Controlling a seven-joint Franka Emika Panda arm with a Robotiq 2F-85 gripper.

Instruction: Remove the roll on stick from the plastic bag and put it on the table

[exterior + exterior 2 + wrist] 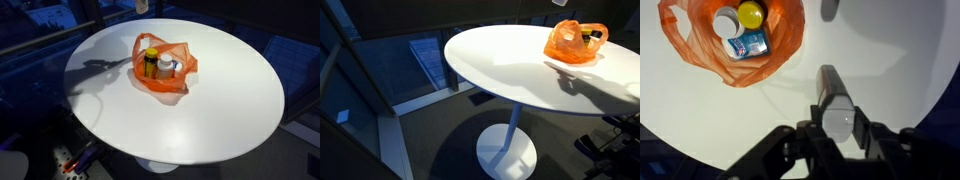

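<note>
Table (222, 112), round and white-topped, takes up most of both exterior views, and most of its surface is bare. The plastic bag (165, 88) stands on it with its mouth open upward and its orange sides slumped around what it holds. The gripper (836, 123) is high above the table, out of the exterior views, with only the end of what it holds showing at their top edge. In the wrist view its fingers are a little apart, with a pale cylinder held between them. From the gripper, the bag lies up and to the left in the wrist view, well apart, and only bare tabletop is below the fingers. Any approach would therefore have to cross toward that corner before coming down. Two bottles stand side by side in the bag, touching or nearly so: a white-capped bottle (725, 22) and a yellow-capped bottle (750, 13). Just in front of them, on the gripper's side, is a pale piece with blue print. I take the held cylinder to be the roll on stick (746, 45), though the view is too small to be sure. The printed piece's long axis seems to run roughly across the wrist picture, tilted a little. Around it are the bag's crinkled rim and the bottles pressed close behind. The fingers already straddle the stick across its narrow width.
</note>
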